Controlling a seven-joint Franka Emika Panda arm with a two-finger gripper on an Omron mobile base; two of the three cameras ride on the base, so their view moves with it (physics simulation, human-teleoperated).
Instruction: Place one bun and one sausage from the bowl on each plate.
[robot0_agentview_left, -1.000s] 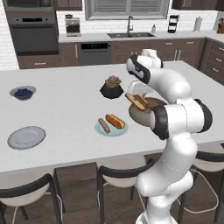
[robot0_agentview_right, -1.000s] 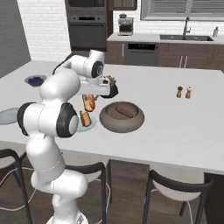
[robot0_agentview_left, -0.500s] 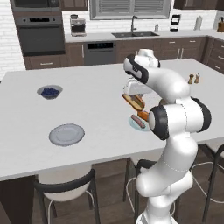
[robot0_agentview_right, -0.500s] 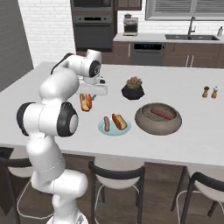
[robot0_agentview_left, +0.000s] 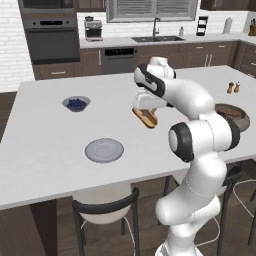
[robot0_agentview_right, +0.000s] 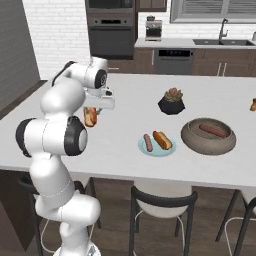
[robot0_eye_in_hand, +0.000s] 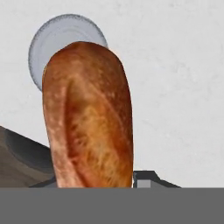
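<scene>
My gripper (robot0_agentview_left: 145, 113) is shut on a golden-orange bun (robot0_agentview_left: 145, 118), which hangs a little above the counter. From the right base view the gripper (robot0_agentview_right: 93, 109) holds this bun (robot0_agentview_right: 90, 116) well left of the teal plate (robot0_agentview_right: 158, 150). On that plate lie one sausage (robot0_agentview_right: 148, 142) and another bun (robot0_agentview_right: 162, 140). The light grey plate (robot0_agentview_left: 104, 150) lies bare, to the left of the held bun and nearer the counter's front. In the hand view the held bun (robot0_eye_in_hand: 87, 127) stands in front of the grey plate (robot0_eye_in_hand: 65, 37). The grey-brown bowl (robot0_agentview_right: 208, 140) holds one sausage (robot0_agentview_right: 212, 131).
A small bowl of blue berries (robot0_agentview_left: 76, 103) sits at the far left of the counter. A black plant pot (robot0_agentview_right: 172, 102) stands behind the teal plate. Two shakers (robot0_agentview_left: 233, 87) stand at the far right. Chairs (robot0_agentview_left: 105, 210) line the counter's front edge.
The base has driven left, so the whole scene has shifted right. The gripper has kept its hold on the bun and carried it left, away from the bowl and past the teal plate.
</scene>
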